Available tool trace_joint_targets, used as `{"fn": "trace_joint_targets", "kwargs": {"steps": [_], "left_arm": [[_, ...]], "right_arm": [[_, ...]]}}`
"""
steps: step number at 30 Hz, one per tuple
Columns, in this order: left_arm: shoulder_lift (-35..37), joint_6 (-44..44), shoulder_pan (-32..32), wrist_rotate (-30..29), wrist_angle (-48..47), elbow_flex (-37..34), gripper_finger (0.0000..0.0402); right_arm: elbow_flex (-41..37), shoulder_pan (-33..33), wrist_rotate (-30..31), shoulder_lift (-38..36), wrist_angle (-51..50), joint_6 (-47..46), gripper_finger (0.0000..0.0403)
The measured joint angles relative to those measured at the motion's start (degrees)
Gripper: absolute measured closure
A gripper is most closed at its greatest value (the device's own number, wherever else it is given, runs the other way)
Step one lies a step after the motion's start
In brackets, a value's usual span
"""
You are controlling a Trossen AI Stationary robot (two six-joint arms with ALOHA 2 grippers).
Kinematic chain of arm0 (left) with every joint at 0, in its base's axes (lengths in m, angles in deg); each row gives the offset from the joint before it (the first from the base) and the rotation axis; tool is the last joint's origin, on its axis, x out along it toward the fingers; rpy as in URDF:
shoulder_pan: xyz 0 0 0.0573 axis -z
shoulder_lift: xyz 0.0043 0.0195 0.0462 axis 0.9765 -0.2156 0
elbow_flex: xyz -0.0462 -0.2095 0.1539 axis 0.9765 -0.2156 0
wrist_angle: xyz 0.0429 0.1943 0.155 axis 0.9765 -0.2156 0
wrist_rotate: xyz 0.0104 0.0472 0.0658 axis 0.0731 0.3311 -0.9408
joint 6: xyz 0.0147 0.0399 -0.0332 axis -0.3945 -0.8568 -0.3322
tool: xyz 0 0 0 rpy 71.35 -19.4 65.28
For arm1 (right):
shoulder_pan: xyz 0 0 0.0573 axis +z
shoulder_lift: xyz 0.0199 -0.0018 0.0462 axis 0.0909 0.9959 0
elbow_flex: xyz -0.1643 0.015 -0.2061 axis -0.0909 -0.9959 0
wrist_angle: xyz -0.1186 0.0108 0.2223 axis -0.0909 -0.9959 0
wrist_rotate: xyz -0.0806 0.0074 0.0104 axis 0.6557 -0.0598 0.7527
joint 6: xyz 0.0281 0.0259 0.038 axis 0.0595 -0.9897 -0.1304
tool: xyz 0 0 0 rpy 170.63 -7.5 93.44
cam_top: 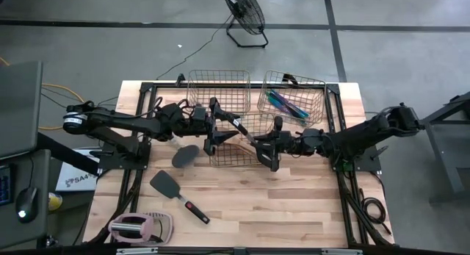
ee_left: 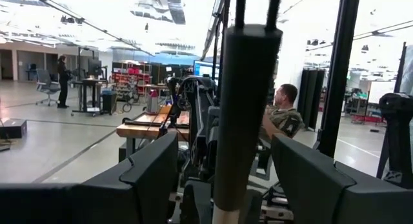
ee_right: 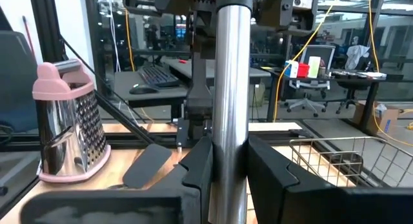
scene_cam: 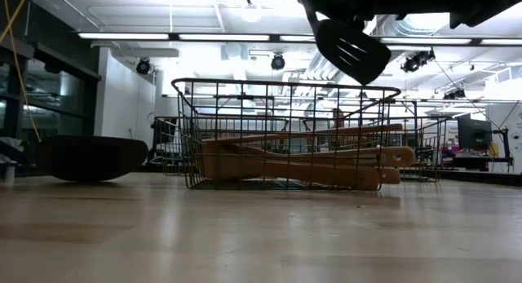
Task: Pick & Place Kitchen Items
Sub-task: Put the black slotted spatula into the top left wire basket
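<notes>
One pink-and-white grater (cam_top: 139, 227) sits at the near edge of a wooden table (cam_top: 294, 211). Just beyond it lie a black spatula (cam_top: 167, 184) and, farther in, a black spoon (cam_top: 186, 156), both still outside any basket. At mid-table a copper wire basket (scene_cam: 285, 86) holds several pale wooden spoons and spatulas (scene_cam: 294, 165). Above it, the right gripper (cam_top: 266, 148) is clamped narrow on the shiny shaft of a black slotted spatula (scene_cam: 351, 46), whose head hangs over the basket's rim. The left gripper (cam_top: 213, 137) faces it, fingers spread wide on either side of the handle without touching it. If the right fingers release before the left ones close, the spatula would likely strike the rim and fall outside. At the far edge stand two more baskets (cam_top: 219, 73); one holds thin iridescent pieces (cam_top: 286, 102).
</notes>
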Motion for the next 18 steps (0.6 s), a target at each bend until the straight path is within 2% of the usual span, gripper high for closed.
{"fn": "trace_joint_targets", "kwargs": {"steps": [8,18], "left_arm": [[0.0,0.0,0.0,-0.1,0.1,0.0,0.0158],[0.0,-0.4,0.0,-1.1,0.1,0.0,0.0158]], "right_arm": [[0.0,-1.6,-1.9,2.9,5.0,-0.8,0.0337],[0.0,-3.7,-4.3,3.0,6.6,-2.2,0.0337]]}}
